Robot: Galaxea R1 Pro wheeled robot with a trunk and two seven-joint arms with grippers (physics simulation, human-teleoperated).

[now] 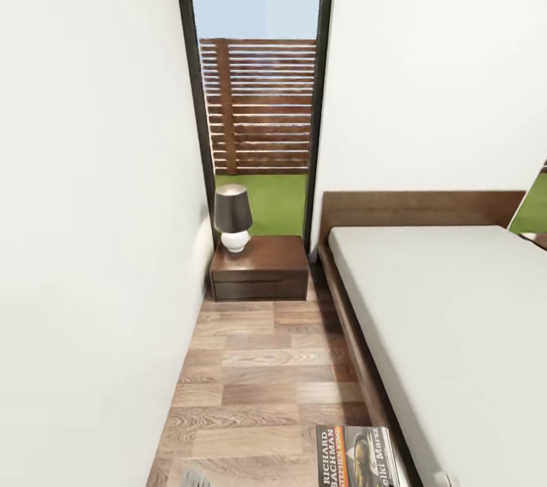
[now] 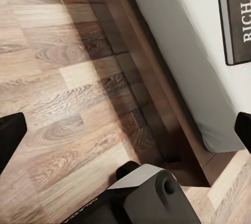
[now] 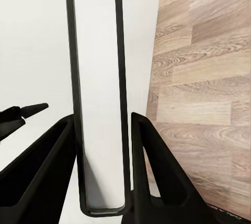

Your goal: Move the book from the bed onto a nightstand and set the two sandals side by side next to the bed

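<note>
Okay so the book (image 3: 97,51) is pinched in the right gripper (image 3: 100,122). In the right wrist view it sits edge-on between the two black fingers (image 3: 157,166), one flat against each cover, with a pale strip of pages between two thin dark cover lines and rounded corners at the near end. It runs straight out past the fingertips.

From the head view, the book (image 1: 357,456) is down at the bottom edge, cover up, over the line where the wood-plank floor (image 1: 251,381) meets the dark brown frame of the bed (image 1: 456,320). Its long axis runs along the bed's side, pointing roughly at the nightstand (image 1: 262,267) at the far end. The white cover lettering is on the side toward the floor, next to an orange band.

The left gripper (image 2: 125,132) is spread wide, holding nothing, over grainy planks beside the smooth pale grey mattress. The nightstand is glossy, boxy and dark, with a dark-shaded lamp (image 1: 232,217) on it.
</note>
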